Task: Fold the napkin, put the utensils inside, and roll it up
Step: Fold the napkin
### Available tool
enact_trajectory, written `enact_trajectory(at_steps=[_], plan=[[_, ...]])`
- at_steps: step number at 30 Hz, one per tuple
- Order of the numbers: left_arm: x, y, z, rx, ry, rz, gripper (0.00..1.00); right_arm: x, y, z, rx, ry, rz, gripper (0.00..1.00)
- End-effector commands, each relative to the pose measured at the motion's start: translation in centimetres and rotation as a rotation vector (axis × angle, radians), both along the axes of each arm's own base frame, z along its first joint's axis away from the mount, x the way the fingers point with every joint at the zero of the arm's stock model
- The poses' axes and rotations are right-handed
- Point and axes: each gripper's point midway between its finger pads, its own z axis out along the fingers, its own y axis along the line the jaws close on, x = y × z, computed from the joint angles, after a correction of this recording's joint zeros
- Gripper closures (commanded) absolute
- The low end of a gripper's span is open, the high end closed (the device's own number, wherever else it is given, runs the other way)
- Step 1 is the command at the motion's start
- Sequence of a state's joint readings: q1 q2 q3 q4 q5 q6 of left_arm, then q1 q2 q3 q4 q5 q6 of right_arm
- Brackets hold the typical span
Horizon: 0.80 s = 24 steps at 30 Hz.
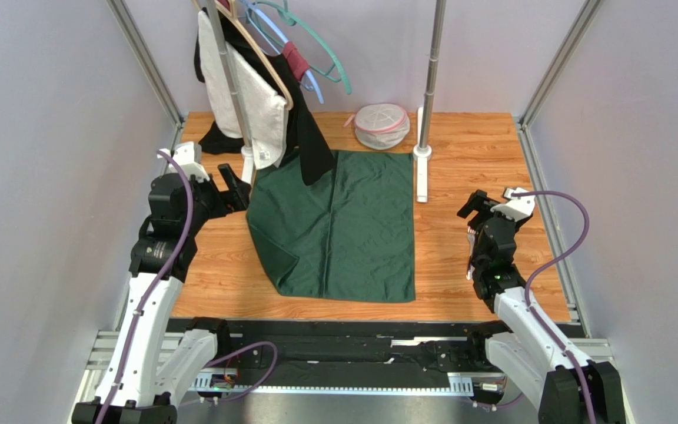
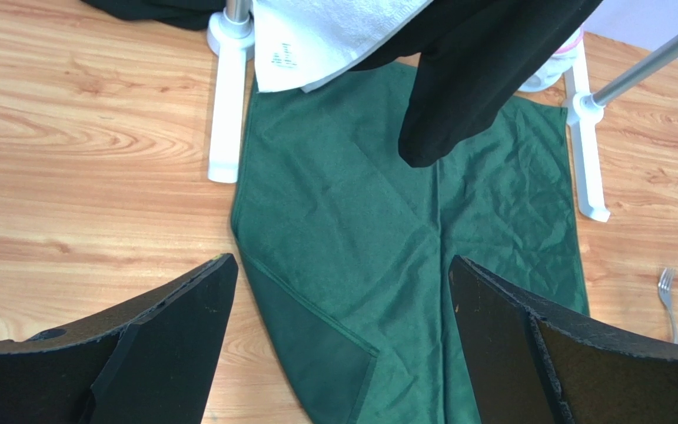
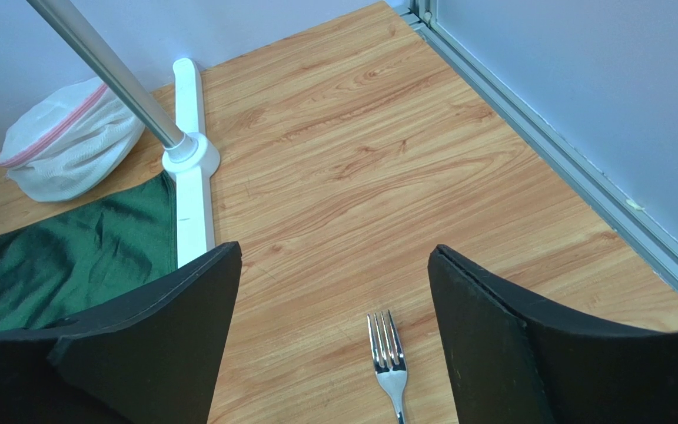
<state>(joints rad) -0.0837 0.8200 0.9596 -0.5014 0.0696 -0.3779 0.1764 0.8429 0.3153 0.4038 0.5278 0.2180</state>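
Observation:
The dark green napkin [image 1: 338, 225] lies spread flat mid-table, its near-left corner turned over onto itself [image 2: 334, 340]. A black hanging garment [image 1: 312, 146] covers its far-left corner. The silver fork [image 3: 389, 358] lies on bare wood to the right of the napkin, tines pointing away; it also shows in the left wrist view [image 2: 667, 296] and is partly hidden under the right arm in the top view. My left gripper [image 1: 232, 187] is open and empty at the napkin's left edge, above the folded corner [image 2: 341, 261]. My right gripper [image 1: 475, 212] is open and empty, straddling the fork from above [image 3: 334, 250].
A clothes rack stands at the back with hangers, a white towel [image 1: 258, 110] and dark garments. Its white foot bars [image 1: 421, 177] rest on the table beside the napkin. A white mesh bag [image 1: 380, 125] sits at the back. Metal frame rails [image 1: 541, 194] edge the table.

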Motion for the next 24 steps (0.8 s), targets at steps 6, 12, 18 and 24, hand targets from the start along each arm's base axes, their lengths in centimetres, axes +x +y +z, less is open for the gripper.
enact_trajectory(at_steps=[6, 12, 18, 24], plan=[[-0.2, 0.1, -1.9, 0.055, -0.011, -0.031, 0.01, 0.4, -0.3, 2.6, 0.035, -0.073, -0.035, 0.18], [-1.1, -3.3, -4.3, 0.212, 0.083, -0.076, 0.07, 0.6, -0.3, 2.4, 0.042, -0.063, -0.037, 0.18], [-2.0, -10.0, -11.6, 0.269, 0.260, -0.186, 0.18, 0.4, -0.4, 2.0, 0.042, -0.044, -0.044, 0.18], [-2.0, -12.8, -16.5, 0.355, 0.383, -0.214, 0.43, 0.5, -0.4, 2.0, 0.046, -0.043, -0.042, 0.18]])
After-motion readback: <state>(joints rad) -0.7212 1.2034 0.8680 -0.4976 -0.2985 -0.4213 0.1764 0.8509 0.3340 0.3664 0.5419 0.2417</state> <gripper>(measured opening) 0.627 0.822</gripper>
